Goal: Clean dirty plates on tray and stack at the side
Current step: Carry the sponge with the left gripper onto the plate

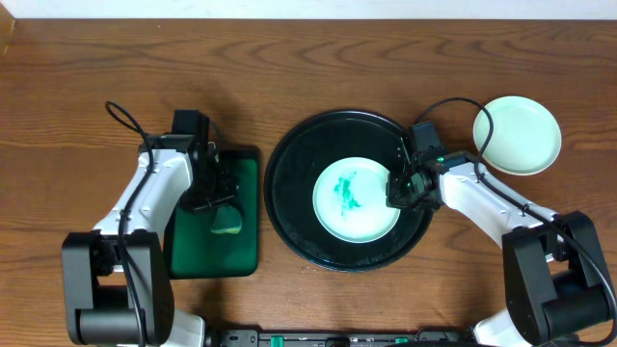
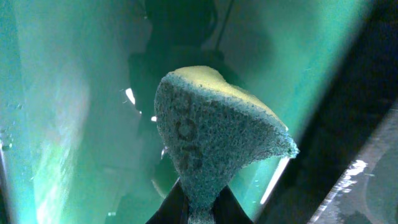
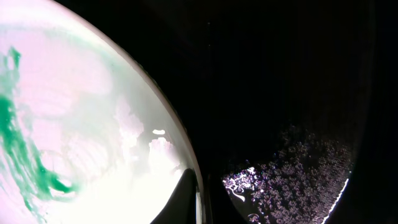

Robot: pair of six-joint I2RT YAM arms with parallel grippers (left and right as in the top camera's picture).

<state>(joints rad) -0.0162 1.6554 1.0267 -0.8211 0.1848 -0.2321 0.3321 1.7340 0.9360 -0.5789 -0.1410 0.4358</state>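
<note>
One clean plate (image 1: 517, 135) sits aside; right jaws pinch the smeared plate (image 1: 355, 200), left jaws squeeze a sponge (image 2: 211, 137).

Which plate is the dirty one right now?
The plate lying in the black tray: teal-green smears cross its left half. The other plate, on the table beyond the tray's right side, looks clean.
</note>
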